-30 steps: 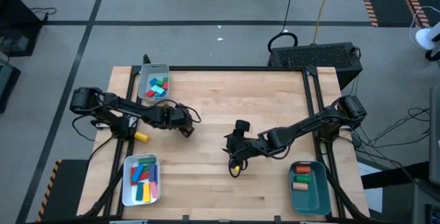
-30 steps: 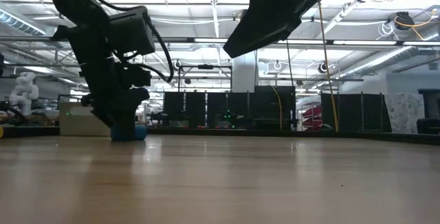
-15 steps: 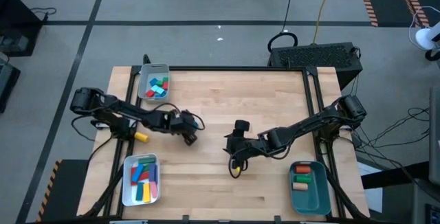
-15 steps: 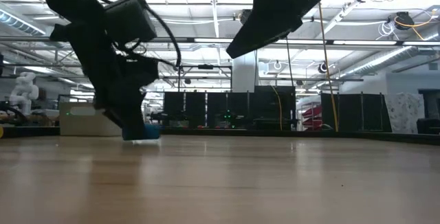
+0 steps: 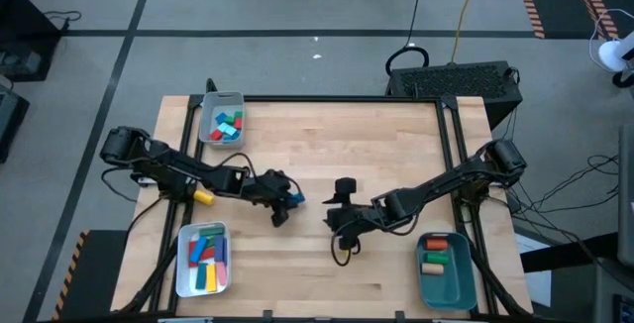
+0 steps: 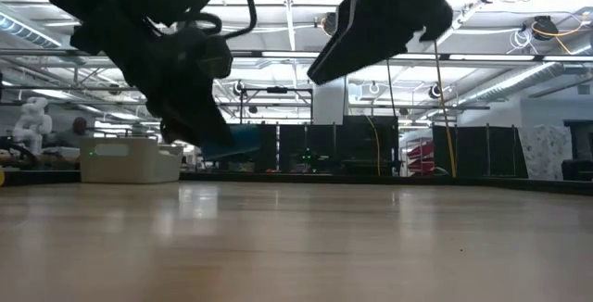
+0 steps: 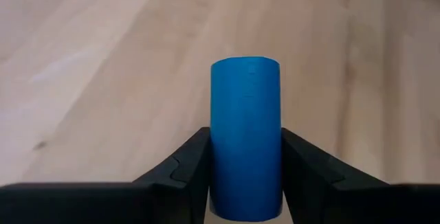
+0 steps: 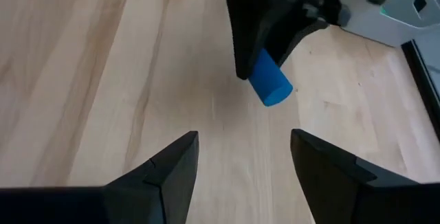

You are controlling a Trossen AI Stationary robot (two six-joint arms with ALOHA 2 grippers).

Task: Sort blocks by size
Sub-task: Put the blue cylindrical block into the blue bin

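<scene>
Left gripper clamps blue cylinder, lifted clear of table for carrying; right gripper beside cylinder, fingers apart, empty.

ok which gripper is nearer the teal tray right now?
Right. The right gripper hovers over the table, just inward of the teal tray at the table's right front corner. The left gripper, shut on a blue cylinder, is farther off toward mid-table.

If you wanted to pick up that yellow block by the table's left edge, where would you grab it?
Across its narrow middle, coming straight down from above. The yellow block lies flat, apart from other blocks, beside the frame rail, so its long sides look free. Just my judgement.
</scene>
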